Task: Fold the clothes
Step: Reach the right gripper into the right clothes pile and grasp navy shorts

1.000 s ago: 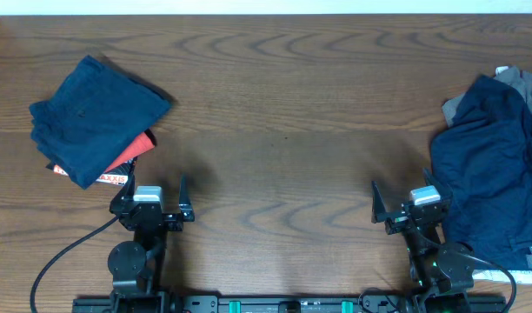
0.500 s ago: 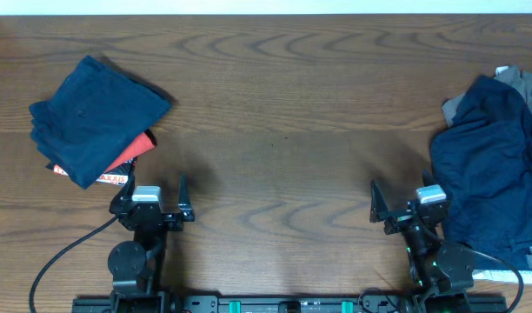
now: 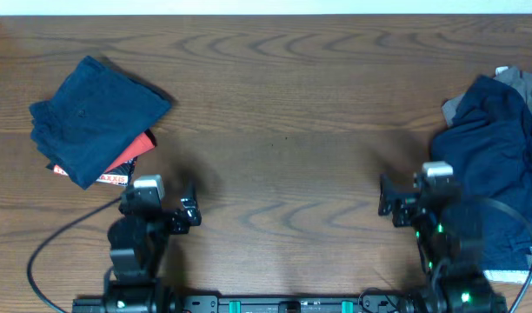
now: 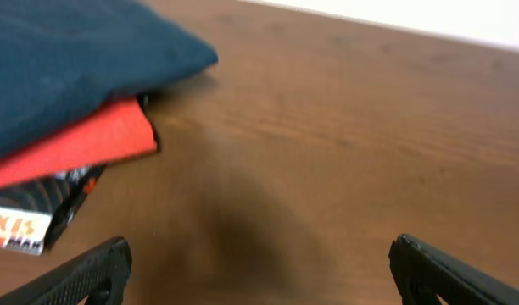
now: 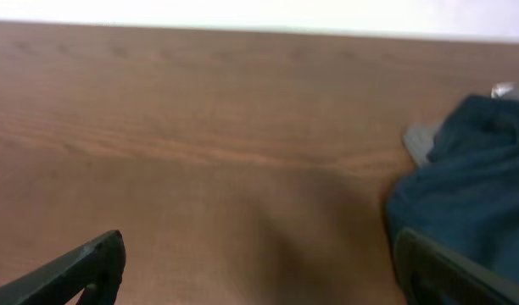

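I see left gripper [image 4: 259, 269] wide open, empty, near folded navy shorts [image 3: 96, 113]. Right gripper [image 5: 259, 264] also wide open, empty, just beside crumpled navy pile [image 3: 488, 174] on table [image 3: 283, 104].

Left gripper [image 3: 157, 200], right gripper [image 3: 415, 193]: jaws wide

Far left: we are seeing a folded garment [image 3: 96, 113] lying on the table [image 3: 283, 104], with a label [image 3: 112, 179] poking out from under its near edge.
Right edge: we are seeing a heap of clothes [image 3: 492, 174] running from far to near and off the frame.
Near left: we are finding the left gripper [image 3: 156, 204] hanging just before the label.
Near right: we are finding the right gripper [image 3: 418, 202] sitting just left of the heap.
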Tool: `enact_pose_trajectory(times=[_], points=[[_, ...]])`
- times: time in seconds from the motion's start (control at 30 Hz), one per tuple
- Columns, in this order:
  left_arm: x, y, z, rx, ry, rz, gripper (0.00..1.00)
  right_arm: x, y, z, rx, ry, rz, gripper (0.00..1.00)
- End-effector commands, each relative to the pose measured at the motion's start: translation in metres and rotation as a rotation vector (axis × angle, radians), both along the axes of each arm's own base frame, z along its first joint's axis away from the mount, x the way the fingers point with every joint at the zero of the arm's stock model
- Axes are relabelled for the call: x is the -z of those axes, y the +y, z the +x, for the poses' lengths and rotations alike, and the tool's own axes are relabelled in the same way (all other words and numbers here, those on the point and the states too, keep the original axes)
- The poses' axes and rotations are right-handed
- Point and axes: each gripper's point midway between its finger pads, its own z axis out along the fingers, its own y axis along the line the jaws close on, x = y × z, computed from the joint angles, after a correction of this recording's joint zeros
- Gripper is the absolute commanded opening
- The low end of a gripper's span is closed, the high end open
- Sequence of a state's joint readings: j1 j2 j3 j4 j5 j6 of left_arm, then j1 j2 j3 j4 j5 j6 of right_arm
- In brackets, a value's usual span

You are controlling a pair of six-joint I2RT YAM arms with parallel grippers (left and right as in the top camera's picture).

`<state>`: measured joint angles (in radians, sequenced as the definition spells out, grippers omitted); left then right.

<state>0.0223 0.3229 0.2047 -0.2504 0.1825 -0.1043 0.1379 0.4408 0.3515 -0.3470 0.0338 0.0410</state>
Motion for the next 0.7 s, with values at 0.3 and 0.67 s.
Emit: enact_pose_trajectory(times=[0.3, 0.67], points=[[-0.04, -0.007, 0.011, 0.027, 0.35, -0.04, 0.98, 0.02, -0.012, 0.07, 0.068, 0.368, -0.017, 0.99], [-0.031, -0.007, 0.01, 0.026, 0.428, -0.044, 0.98, 0.086, -0.108, 0.105, 0.545, 0.43, -0.131, 0.89]])
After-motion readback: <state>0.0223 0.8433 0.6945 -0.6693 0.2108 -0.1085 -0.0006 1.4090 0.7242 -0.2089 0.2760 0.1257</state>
